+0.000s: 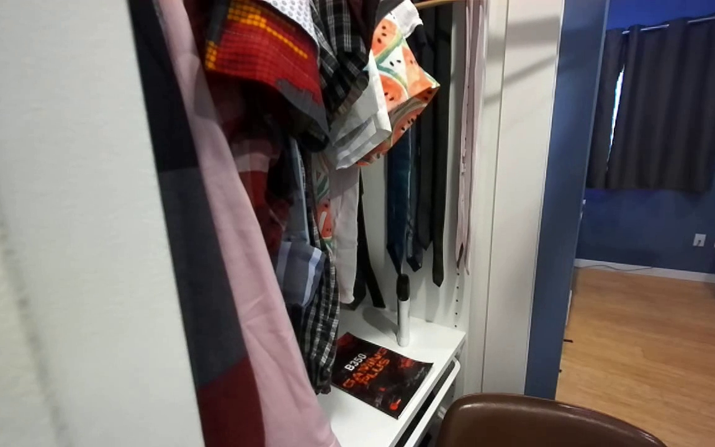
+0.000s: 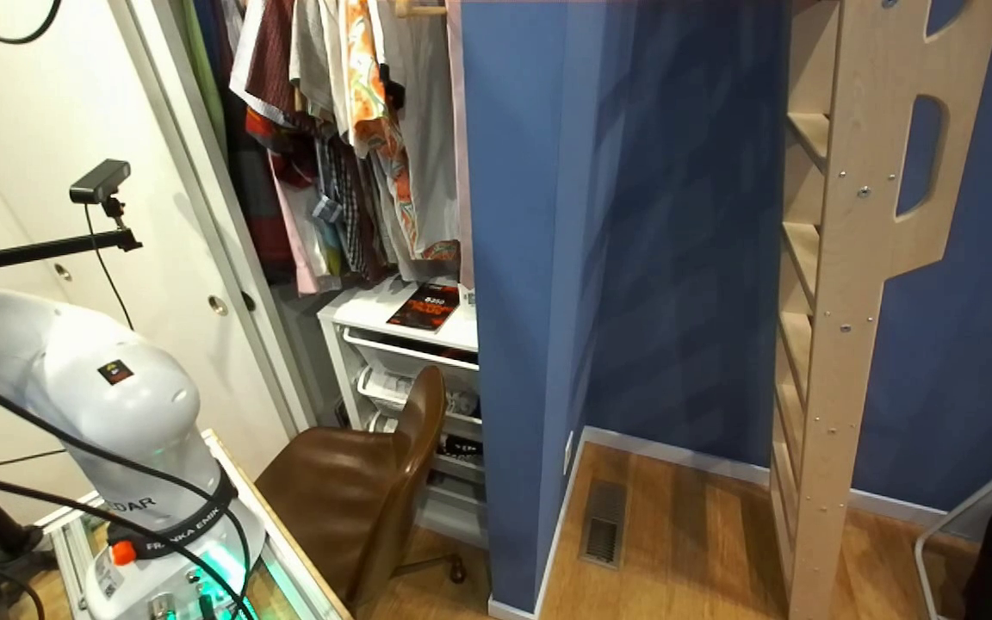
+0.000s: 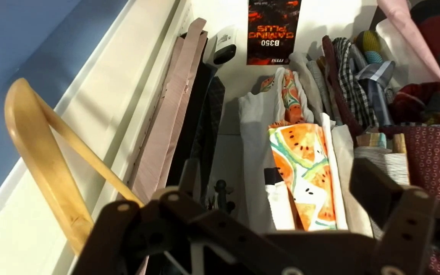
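Note:
My gripper (image 3: 281,183) is open in the wrist view, its dark fingers wide apart. Between them shows a watermelon-print shirt (image 3: 304,164) with a white cloth beside it; I see no finger clearly touching either. The shirt also hangs in both exterior views (image 1: 398,87) (image 2: 367,77). A wooden hanger (image 3: 40,152) is at the left in the wrist view; its lower end is hidden behind the left finger linkage, and I cannot tell if they touch. Pink ties (image 3: 174,107) and dark ties hang left of the shirt. The gripper is out of view in both exterior views.
A white drawer unit (image 2: 337,317) stands under the clothes, bearing a black and red booklet (image 1: 382,372) and a white, black-topped device (image 1: 403,323). A brown chair (image 2: 332,465) stands before it. A blue wall corner (image 2: 513,301) borders the closet. More shirts (image 3: 434,160) hang at right.

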Robot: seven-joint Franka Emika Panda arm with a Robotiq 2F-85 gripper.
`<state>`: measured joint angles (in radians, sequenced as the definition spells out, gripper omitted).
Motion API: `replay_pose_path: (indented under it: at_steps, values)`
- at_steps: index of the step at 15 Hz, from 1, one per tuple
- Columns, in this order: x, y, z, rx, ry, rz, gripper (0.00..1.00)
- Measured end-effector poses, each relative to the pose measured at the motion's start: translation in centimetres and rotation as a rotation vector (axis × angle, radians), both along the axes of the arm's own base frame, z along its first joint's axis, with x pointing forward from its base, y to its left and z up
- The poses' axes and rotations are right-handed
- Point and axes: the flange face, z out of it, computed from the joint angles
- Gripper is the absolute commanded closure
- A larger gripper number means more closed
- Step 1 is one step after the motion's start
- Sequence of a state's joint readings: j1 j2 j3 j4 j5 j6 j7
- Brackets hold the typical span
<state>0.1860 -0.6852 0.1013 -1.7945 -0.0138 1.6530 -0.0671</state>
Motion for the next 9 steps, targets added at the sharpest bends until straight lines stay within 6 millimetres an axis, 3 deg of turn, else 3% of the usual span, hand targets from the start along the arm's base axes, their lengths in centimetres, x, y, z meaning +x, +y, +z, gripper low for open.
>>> replay_pose_path:
  at_steps: [9]
  values:
    - [1.4,-3.4,4.3,-0.002,-0.162,0.012,0.0]
